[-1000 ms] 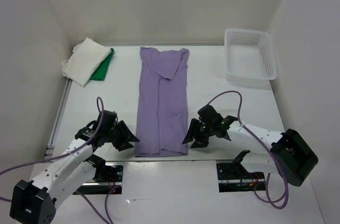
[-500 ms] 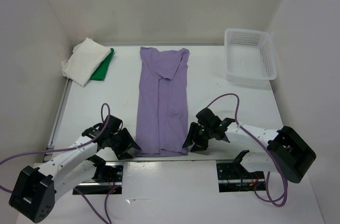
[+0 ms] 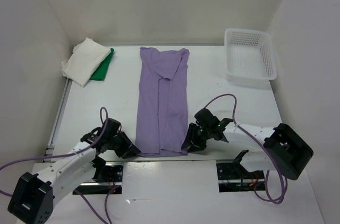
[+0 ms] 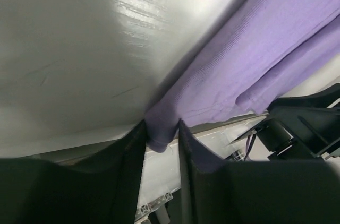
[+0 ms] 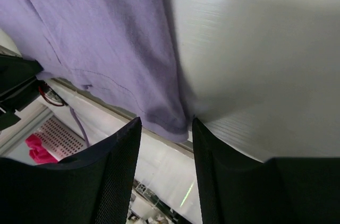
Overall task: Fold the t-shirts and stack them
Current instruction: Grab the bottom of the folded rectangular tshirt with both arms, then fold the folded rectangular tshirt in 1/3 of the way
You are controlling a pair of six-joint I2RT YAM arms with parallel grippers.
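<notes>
The light purple t-shirt (image 3: 162, 102) lies folded into a long strip down the middle of the table, its hem at the near edge. My left gripper (image 3: 133, 149) is at the hem's left corner. In the left wrist view the left gripper (image 4: 161, 128) is closing on that purple corner (image 4: 162, 134). My right gripper (image 3: 187, 143) is at the hem's right corner. In the right wrist view the right gripper (image 5: 166, 121) is open, with the purple corner (image 5: 164, 118) between its fingers. The white-cream t-shirt (image 3: 82, 62) lies folded on the bright green t-shirt (image 3: 104, 66) at the far left.
A white lattice basket (image 3: 249, 54) stands at the far right. White walls close the table at the left, back and right. The near table edge runs just under the shirt's hem, with the arm mounts below it.
Both grippers have moved in towards the purple shirt's near corners. The left one slid down onto the left corner; the right one slid left to the right corner.
</notes>
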